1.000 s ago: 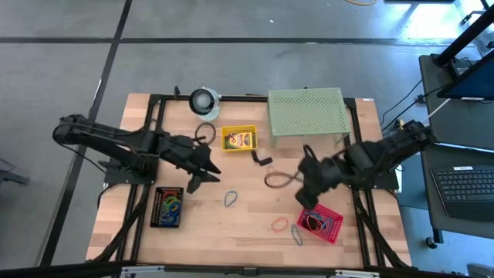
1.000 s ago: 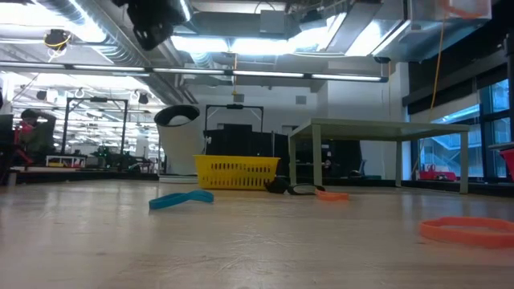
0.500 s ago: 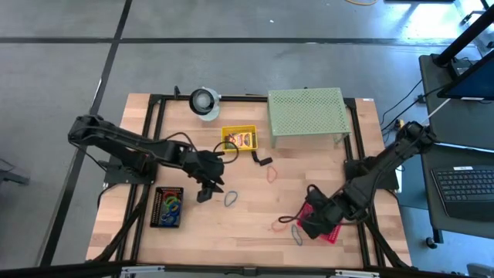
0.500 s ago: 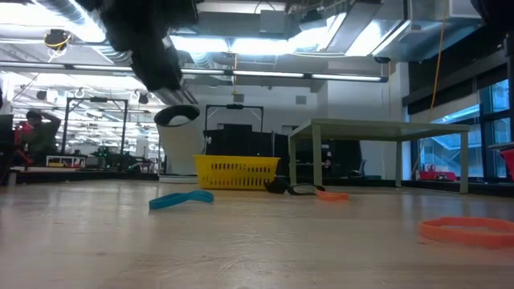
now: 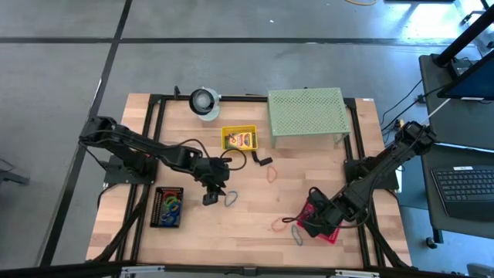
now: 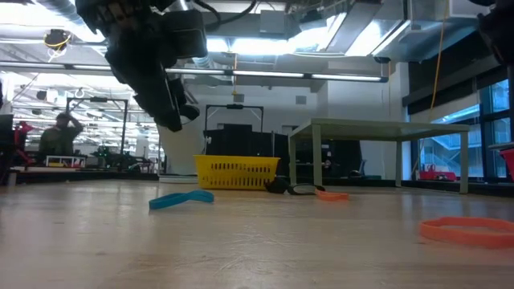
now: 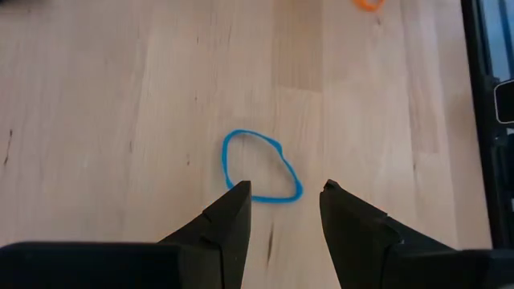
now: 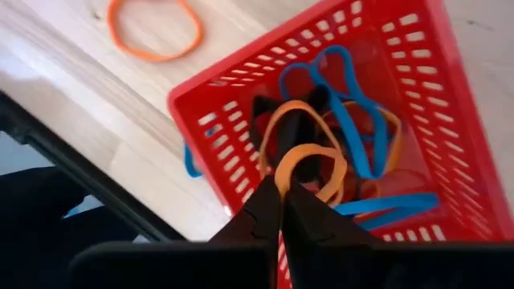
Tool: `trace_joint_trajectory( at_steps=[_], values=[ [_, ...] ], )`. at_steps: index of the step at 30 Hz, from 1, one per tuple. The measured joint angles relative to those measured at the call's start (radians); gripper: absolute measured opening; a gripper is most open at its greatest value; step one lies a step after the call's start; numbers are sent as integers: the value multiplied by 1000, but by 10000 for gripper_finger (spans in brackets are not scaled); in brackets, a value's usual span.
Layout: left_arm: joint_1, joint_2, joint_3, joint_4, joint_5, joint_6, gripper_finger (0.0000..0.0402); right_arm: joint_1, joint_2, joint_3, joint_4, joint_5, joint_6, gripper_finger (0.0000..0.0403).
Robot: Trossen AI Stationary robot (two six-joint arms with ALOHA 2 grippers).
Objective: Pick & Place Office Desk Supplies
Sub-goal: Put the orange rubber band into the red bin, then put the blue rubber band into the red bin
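I see the wooden bench (image 5: 255,232). On it lie a yellow basket (image 5: 239,138), a red basket (image 5: 324,224), a black tray (image 5: 167,207), a green perforated stand (image 5: 306,113), a white roll (image 5: 204,101), a blue band (image 5: 231,199) and an orange band (image 5: 279,225).

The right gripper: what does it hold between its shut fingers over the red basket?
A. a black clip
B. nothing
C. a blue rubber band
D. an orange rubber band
D: in the right wrist view the right gripper is shut on an orange rubber band, whose loop hangs from the fingertips above the red basket.
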Motion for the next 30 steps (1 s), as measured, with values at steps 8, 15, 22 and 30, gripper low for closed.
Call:
trace_joint_trajectory(
  at_steps=[8, 15, 22, 30],
  values=[
    [1, 4, 0, -4, 17, 19, 143, 0, 0, -1, 13, 23, -2, 66],
    [0, 4, 0, 22, 54, -28, 143, 0, 0, -1, 9, -29, 0, 149],
    [-8, 77, 0, 91, 53, -66, 143, 2, 0, 41, -24, -23, 8, 176],
    [-9, 176, 0, 95, 35, -67, 143, 25, 0, 214, -212, 90, 5, 154]
  ],
)
